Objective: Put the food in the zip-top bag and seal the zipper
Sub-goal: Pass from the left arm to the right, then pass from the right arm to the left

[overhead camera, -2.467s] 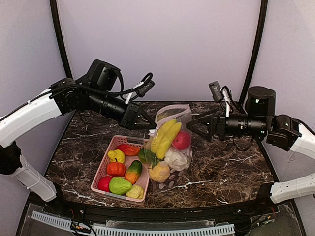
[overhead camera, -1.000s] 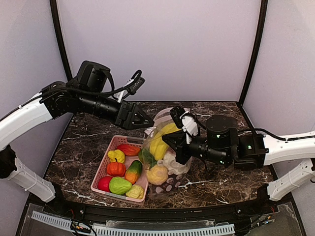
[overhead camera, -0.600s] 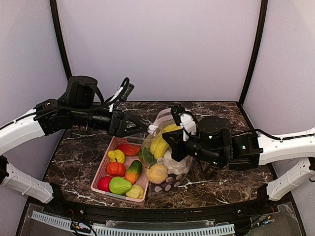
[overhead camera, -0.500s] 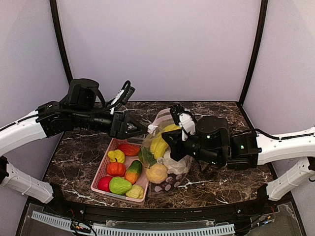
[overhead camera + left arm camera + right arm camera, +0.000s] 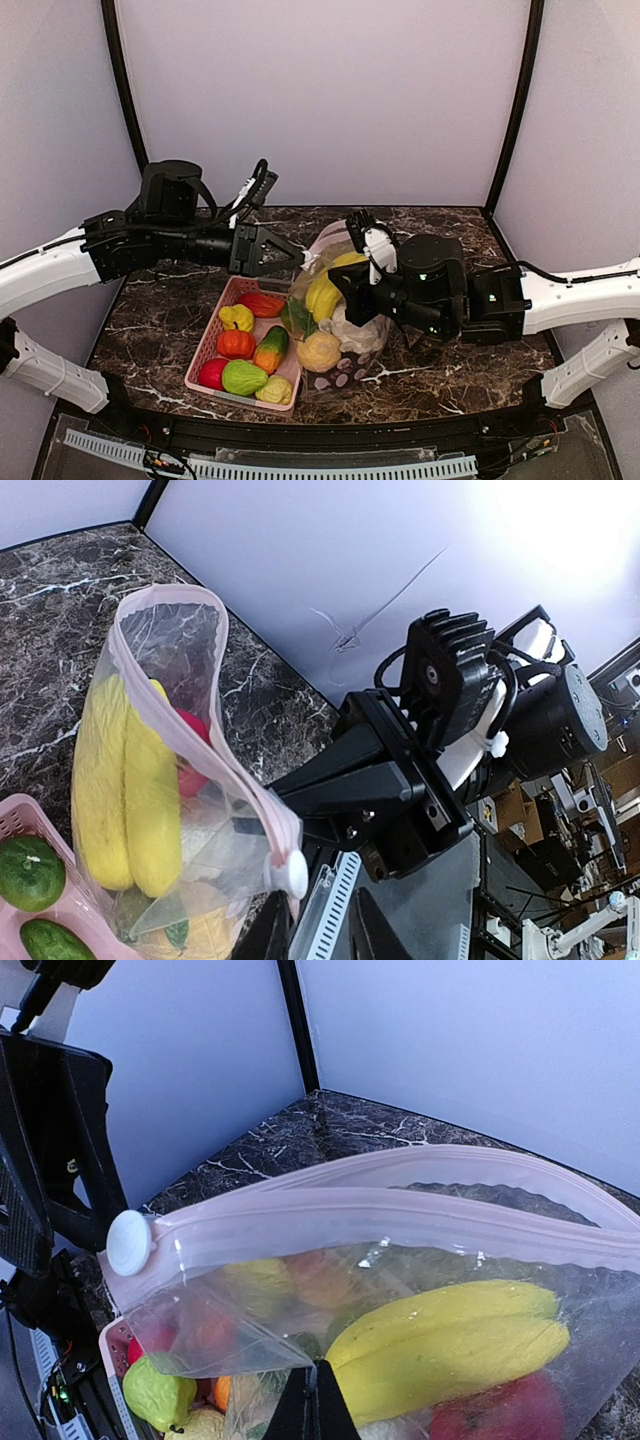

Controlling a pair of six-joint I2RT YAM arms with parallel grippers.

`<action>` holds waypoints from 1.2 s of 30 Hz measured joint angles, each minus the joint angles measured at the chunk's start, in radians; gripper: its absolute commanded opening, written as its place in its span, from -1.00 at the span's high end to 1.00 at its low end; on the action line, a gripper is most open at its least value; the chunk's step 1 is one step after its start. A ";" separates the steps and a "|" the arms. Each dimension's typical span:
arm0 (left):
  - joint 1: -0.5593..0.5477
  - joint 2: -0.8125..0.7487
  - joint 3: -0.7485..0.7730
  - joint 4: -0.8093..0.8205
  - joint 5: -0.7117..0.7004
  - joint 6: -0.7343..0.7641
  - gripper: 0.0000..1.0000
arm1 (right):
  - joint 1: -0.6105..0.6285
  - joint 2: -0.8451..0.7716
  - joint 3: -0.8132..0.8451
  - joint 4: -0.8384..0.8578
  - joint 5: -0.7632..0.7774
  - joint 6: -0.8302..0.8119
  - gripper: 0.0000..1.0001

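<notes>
Bag: the clear, white-dotted zip-top plastic bag (image 5: 350, 378) is stood upright at the middle of the dark marbled desk (image 5: 460, 350), right against the pink slatted plastic basket (image 5: 213, 338) on its left-edge side.
Zipper: the pale pink press-seal strip (image 5: 400, 1210) is seen gaping along most of the mouth; the two sides are joined only at the end carrying the round white slider (image 5: 293, 873).
Food in bag: a yellow plastic banana (image 5: 450, 1345), a red toy fruit (image 5: 490, 1415) and a yellow-orange ball (image 5: 322, 350) are seen through the film.
Food in basket: several toy pieces are left there.
Left pincer (image 5: 298, 257): its fingers are held narrowly apart at the slider end; contact cannot be told.
Right pincer (image 5: 315, 1400): its fingers are pressed together on the bag's clear wall below the zipper.
</notes>
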 measured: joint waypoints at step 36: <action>0.000 0.022 -0.043 0.047 0.005 -0.044 0.99 | 0.000 0.000 0.005 -0.005 0.003 0.012 0.94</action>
